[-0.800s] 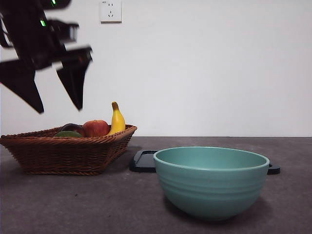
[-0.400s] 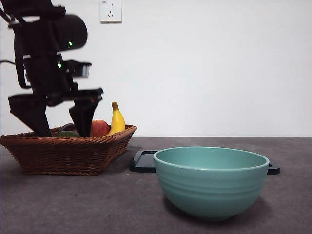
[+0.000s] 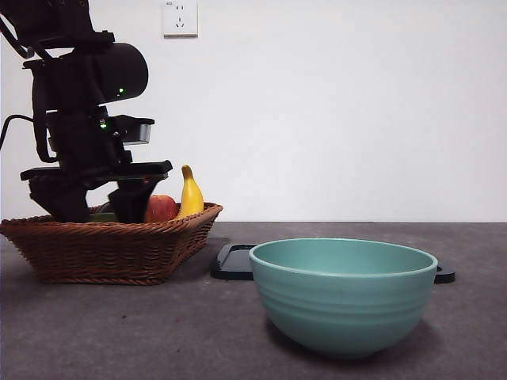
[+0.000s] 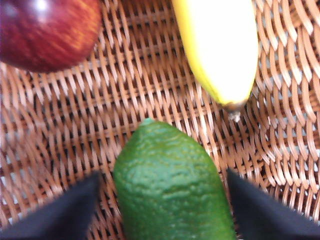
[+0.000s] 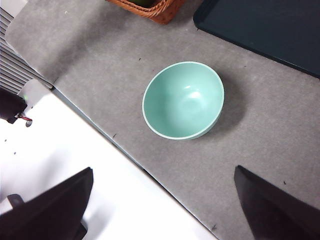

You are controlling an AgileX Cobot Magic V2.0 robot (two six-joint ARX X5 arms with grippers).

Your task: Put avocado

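At the left of the front view, the left end effector (image 3: 89, 207) reaches into the wicker basket (image 3: 111, 249), its jaws spread apart on either side of the avocado (image 4: 172, 187), not yet touching it. The avocado lies on the basket's weave, low in the centre of the left wrist view, with the red apple (image 4: 47, 32) at upper left and the banana (image 4: 217, 45) at upper right, both apart from it. That straddling stance looks meant for a grasp. The right end effector (image 5: 162, 205) waits high, jaws apart, over the teal bowl (image 5: 183, 100) on the bench (image 5: 260, 135).
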